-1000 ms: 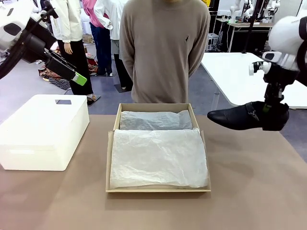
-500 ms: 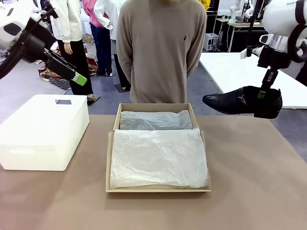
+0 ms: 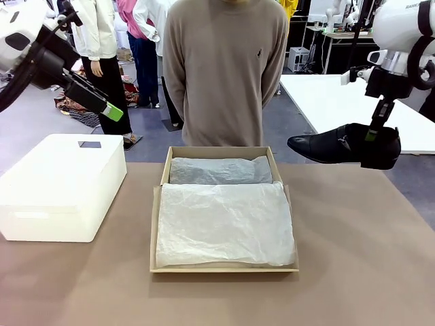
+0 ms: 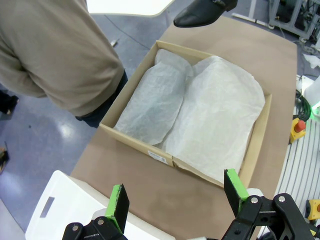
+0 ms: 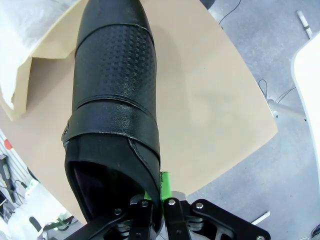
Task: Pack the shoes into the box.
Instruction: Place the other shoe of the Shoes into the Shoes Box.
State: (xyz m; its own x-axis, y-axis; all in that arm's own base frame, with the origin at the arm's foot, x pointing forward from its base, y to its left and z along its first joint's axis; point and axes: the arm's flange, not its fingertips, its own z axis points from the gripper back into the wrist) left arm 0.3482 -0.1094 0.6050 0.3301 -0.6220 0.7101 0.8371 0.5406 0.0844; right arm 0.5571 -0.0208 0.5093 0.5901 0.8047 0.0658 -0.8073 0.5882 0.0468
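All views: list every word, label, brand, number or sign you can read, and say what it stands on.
No text can be read in any view.
White label on the outer wall of the box: print too small to read.
Dark emblem on the person's sweater: a small figure, no letters.
Grey patch on top of the white box: blurred, nothing legible.

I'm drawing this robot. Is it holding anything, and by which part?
The right gripper holds a black shoe by the back rim of its opening. The left gripper holds nothing.
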